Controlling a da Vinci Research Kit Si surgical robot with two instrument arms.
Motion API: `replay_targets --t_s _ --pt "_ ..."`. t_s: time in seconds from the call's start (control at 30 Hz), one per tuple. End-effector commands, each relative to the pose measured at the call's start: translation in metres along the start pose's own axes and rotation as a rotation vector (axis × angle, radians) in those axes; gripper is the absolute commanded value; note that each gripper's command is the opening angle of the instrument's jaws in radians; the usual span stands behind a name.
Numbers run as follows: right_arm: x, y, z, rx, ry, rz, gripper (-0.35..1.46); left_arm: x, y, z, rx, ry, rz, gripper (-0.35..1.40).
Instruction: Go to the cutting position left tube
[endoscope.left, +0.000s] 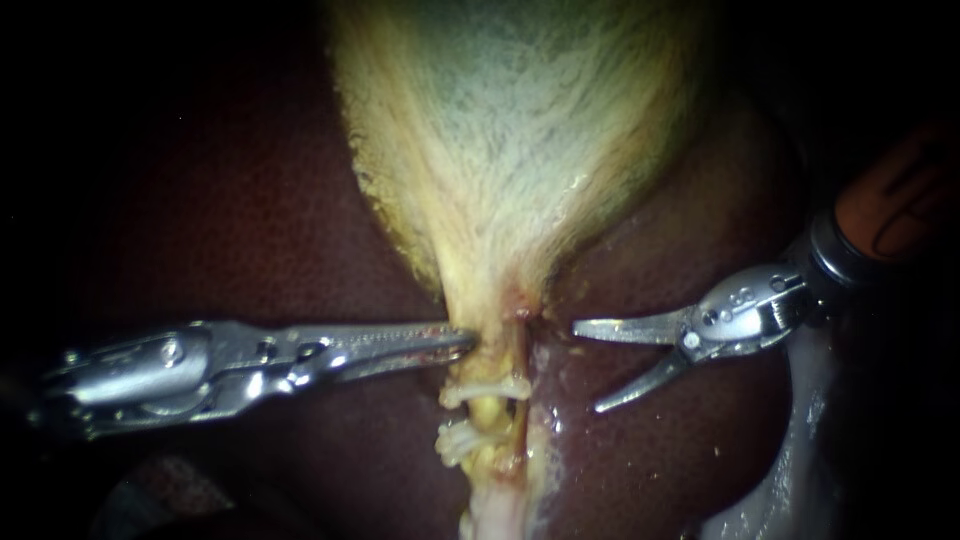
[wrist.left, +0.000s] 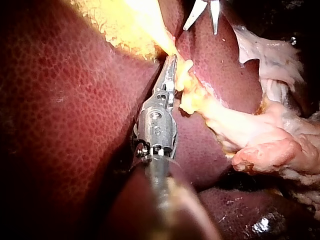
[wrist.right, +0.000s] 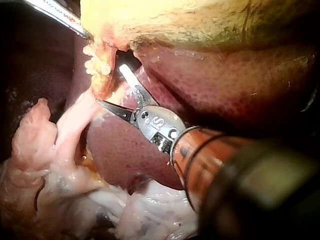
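From the left, the left instrument (endoscope.left: 200, 365) reaches across the dark liver (endoscope.left: 250, 200). Its claw (endoscope.left: 462, 345) is closed, both jaws pinching the edge of the gallbladder (endoscope.left: 520, 130) where it narrows to a neck. Just below that grip runs the left tube (endoscope.left: 487, 410), yellowish, with two white clips (endoscope.left: 485, 386) across it, one above the other. Just beside the tube on the right, apart from it, the right instrument (endoscope.left: 760, 305) holds its own claw (endoscope.left: 586, 367) wide open, gripping nothing.

Gallbladder (endoscope.left: 520, 130) on liver (endoscope.left: 230, 210), tube (endoscope.left: 492, 412) below it
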Motion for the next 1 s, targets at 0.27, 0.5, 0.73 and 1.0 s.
replay_targets --t_s 0.27,0.5,0.73,1.0 --pt "-0.0007 -0.0017 0.0029 0.037 0.012 -0.018 1.43 0.0006 -0.0006 -0.0039 0.016 0.001 -0.006 -0.16" --pt "-0.0014 -0.0033 0.0074 0.081 0.023 -0.001 1.43 -0.0006 -0.0005 -0.0092 -0.007 0.002 -0.02 -0.16" --pt "-0.0015 -0.0041 0.0103 0.105 0.028 0.011 1.43 -0.001 -0.0001 -0.0099 -0.012 0.005 -0.023 -0.16" --pt "-0.0014 -0.0042 0.0122 0.122 0.031 0.014 1.43 -0.0011 -0.0001 -0.0099 -0.013 0.005 -0.023 -0.16"
